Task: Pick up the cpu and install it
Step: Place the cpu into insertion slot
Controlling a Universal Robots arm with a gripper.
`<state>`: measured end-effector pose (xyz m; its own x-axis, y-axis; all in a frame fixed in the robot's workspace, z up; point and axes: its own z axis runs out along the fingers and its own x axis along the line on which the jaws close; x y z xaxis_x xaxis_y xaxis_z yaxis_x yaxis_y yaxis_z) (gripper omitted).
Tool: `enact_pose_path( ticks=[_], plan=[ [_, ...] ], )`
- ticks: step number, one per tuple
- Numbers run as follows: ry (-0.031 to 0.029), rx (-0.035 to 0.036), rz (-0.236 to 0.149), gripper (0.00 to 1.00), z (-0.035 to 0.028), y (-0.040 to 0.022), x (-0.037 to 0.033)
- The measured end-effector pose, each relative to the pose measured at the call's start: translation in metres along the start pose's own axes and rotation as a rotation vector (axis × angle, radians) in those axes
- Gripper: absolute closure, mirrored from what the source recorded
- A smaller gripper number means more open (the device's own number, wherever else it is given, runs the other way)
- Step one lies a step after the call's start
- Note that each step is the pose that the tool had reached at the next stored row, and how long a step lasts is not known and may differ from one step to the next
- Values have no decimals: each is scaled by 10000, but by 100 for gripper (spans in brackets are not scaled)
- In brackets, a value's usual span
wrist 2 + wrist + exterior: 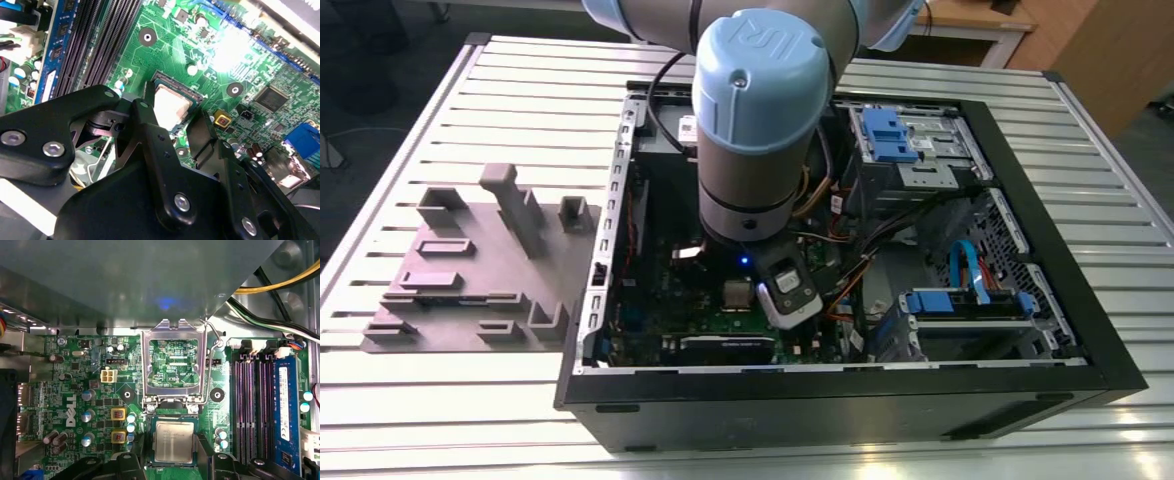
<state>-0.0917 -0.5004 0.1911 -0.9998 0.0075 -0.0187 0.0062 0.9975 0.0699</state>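
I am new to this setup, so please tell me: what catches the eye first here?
The big blue-grey arm reaches into the open case. Inside, the silvery cpu sits on the green board, beside the raised socket frame. A grey tray stands at the exterior view's left.

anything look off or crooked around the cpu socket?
Nothing stands out. The cpu lines up square with the socket, its edges parallel to the socket's, and the gripper is around it. The load plate is flipped open next to the socket, with no bend that shows. The motherboard looks intact.
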Motion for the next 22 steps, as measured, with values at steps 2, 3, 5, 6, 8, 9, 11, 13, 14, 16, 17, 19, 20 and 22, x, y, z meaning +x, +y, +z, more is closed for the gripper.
enact_pose_path(
  ticks=[2, 3, 5, 6, 8, 9, 11, 13, 14, 16, 17, 19, 20, 22],
  plan=[
    [0, 0, -4, 47, 0, -1, -1],
    [0, 1, -5, 47, 0, -1, -1],
    [0, 0, -5, 47, 0, -1, -1],
    [0, 0, -5, 47, 0, -1, -1],
    [4, -3, -48, 47, 1, -1, -5],
    [5, -10, -83, 47, 1, -1, -9],
    [6, -15, -86, 47, 1, -1, -13],
    [6, -15, -87, 47, 1, -1, -18],
    [6, -16, -86, 47, 1, -1, -19],
    [6, -15, -86, 47, 1, 0, -19],
    [6, -15, -86, 47, 1, 0, -19],
    [6, -16, -87, 47, 1, 1, -19],
    [6, -15, -87, 47, 1, 1, -19],
    [9, -9, -86, 55, -1, 1, -19]
  ],
)
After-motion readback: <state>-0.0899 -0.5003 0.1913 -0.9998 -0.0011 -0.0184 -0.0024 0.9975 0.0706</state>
